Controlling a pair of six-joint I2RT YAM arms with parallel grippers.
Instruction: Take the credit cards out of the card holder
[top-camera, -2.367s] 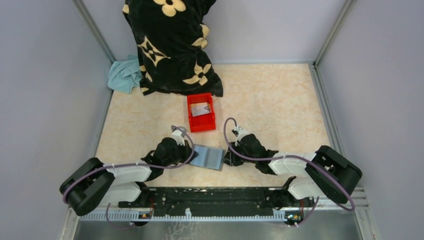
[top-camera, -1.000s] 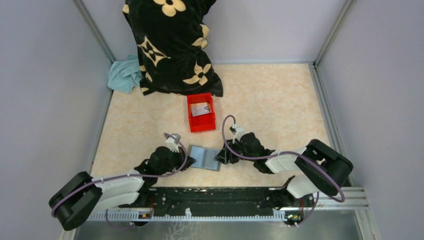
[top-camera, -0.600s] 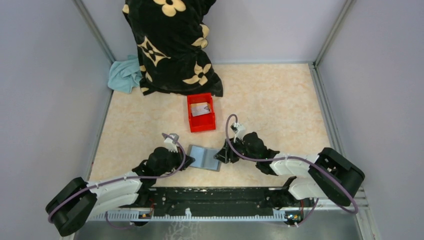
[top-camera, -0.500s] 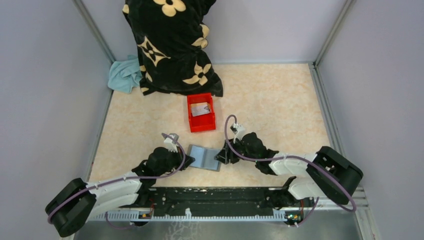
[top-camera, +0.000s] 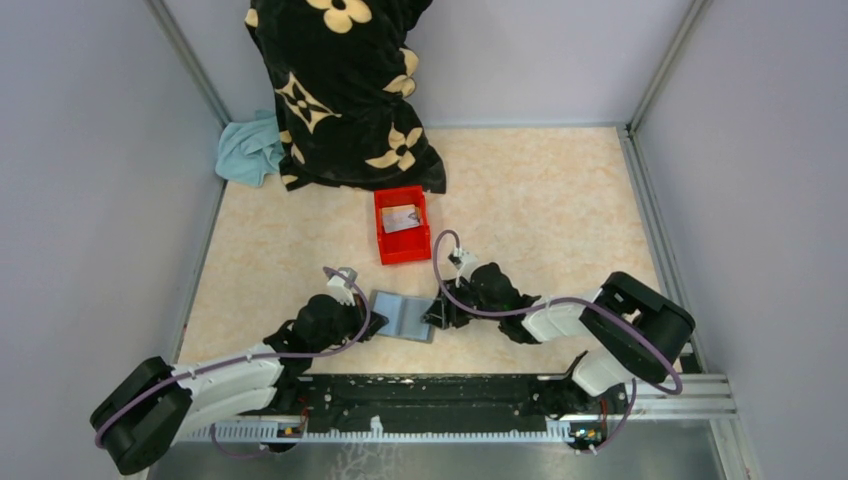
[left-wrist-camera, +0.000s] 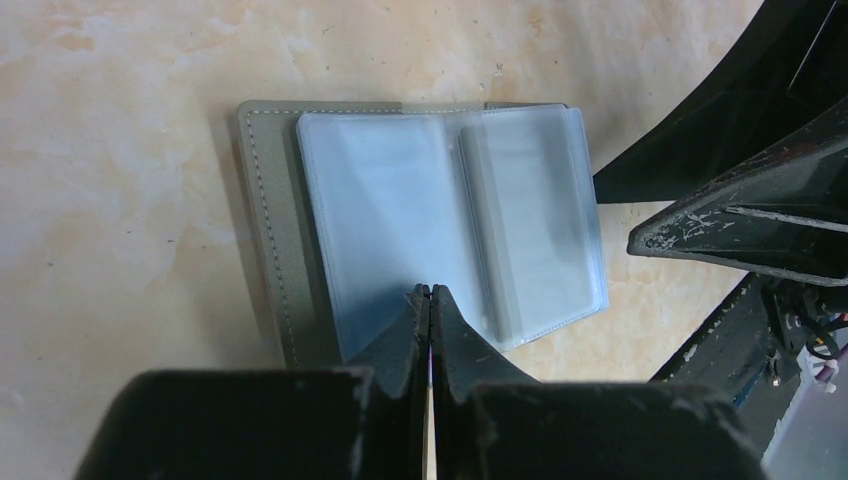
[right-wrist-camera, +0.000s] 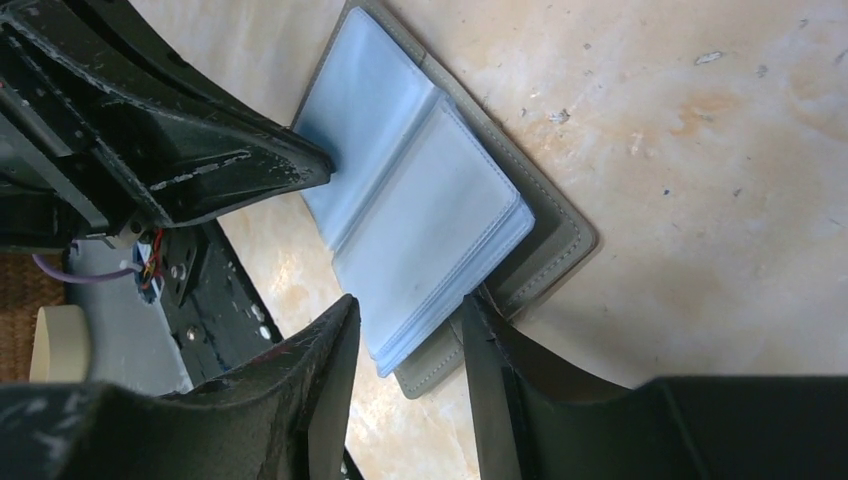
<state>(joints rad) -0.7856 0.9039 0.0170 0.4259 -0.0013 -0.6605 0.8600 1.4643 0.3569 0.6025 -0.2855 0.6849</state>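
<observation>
Left fingers (left-wrist-camera: 405, 335) pressed together, pinning card holder (left-wrist-camera: 270, 230); right fingers (right-wrist-camera: 325, 360) spread astride sleeve (right-wrist-camera: 430, 220) edge. Best nip a card, not sleeve.

- Top view: bright, even, diffuse light from above. The bench (top-camera: 540, 190) is uniformly exposed with no glare spots.
- Shadows are soft and short, tucked close under both arms.
- The black patterned cloth (top-camera: 340, 90) loses fold detail in its darkest areas.
- Left wrist view: the card holder (left-wrist-camera: 265, 220) is in fair focus. Its clear sleeves carry a milky sheen, and the right-hand leaf is smeared and hazy.
- The left fingers (left-wrist-camera: 395, 345) sit close to the lens, soft-edged and near-black, with little surface detail.
- Right wrist view: the bench speckles are crisp. The card holder (right-wrist-camera: 560, 235) casts a narrow dark shadow along its lower edge.
- The right fingers (right-wrist-camera: 325, 370) are underexposed and slightly blurred towards the frame bottom.
</observation>
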